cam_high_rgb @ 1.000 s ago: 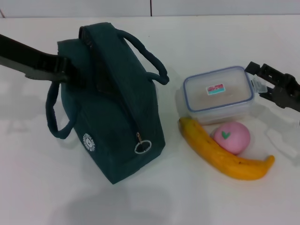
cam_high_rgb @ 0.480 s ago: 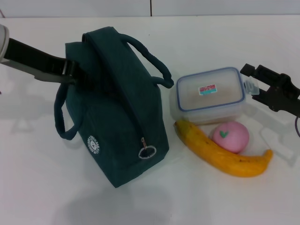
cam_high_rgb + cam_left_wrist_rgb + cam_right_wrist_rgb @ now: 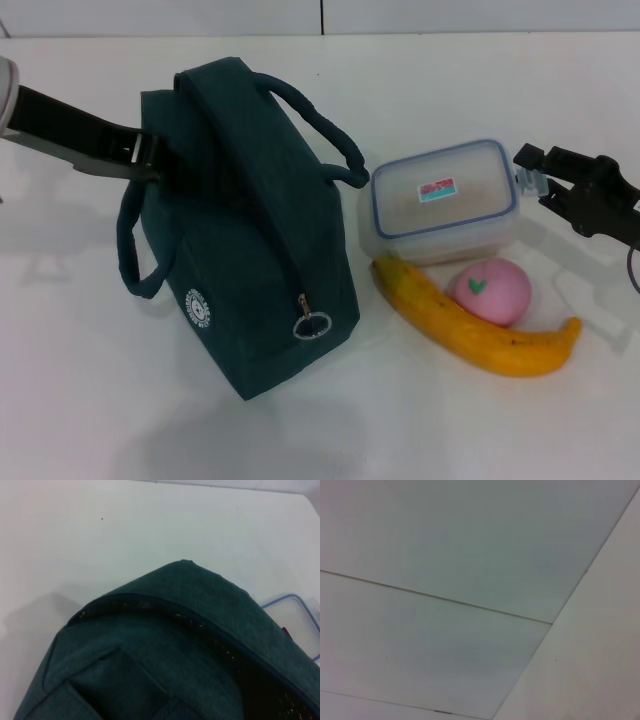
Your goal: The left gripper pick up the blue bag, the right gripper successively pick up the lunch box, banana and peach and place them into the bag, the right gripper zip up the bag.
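Left claw's tips hidden, bag (image 3: 250,230) unzipped.

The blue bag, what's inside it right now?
Nobody can see inside. The blue bag is unzipped, its ring pull low down. The lunch box, banana and peach sit outside on the table.

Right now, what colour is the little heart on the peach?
Green, on the pink peach; the head view shows it best.

head: high, forward-down | left wrist: close on blue bag (image 3: 175,645), shared | right wrist: wall (image 3: 445,555)
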Tool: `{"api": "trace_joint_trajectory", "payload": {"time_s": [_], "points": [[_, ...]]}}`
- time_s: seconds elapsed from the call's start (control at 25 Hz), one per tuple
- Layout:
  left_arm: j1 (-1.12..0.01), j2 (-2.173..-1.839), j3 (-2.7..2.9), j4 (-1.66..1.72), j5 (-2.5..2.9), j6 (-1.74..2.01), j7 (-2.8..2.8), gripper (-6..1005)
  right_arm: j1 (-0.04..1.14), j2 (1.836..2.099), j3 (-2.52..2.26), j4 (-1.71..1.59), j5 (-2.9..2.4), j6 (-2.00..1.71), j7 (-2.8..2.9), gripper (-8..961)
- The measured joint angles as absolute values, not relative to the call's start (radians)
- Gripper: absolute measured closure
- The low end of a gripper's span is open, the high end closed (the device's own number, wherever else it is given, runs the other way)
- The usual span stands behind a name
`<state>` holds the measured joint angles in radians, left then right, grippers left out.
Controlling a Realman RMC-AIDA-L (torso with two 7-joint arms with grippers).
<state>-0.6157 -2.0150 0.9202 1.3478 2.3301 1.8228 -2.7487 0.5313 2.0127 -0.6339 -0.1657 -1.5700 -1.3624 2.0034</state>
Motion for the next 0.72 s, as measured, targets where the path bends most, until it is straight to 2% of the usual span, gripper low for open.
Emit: {"api": "trace_joint_trajectory", "payload": {"time_s": [0.04,0.28,0.48,0.72], "points": [[-0.616,-2.015,0.920,1.345,2.330,1.823,-2.747,968,0.532,2.013,-0.633,-0.165,-1.570,-1.362,2.003,529],[-0.618,-2.016,0.918,1.342,2.330,1.822,-2.735,968,0.542,2.014,-0.634,-0.156,-1.570,-1.358,2.003,618],[-0.616,-2.016,0.894,1.341,2.330,1.822,-2.718,968,0.544,2.015,-0.636,-0.156,-1.573,-1.369,2.001,626],[-0.612,-2.014,0.890,1.343,2.330,1.822,-2.713,968,0.536,2.019,-0.626,-0.155,-1.567,-1.369,2.000,786]]}}
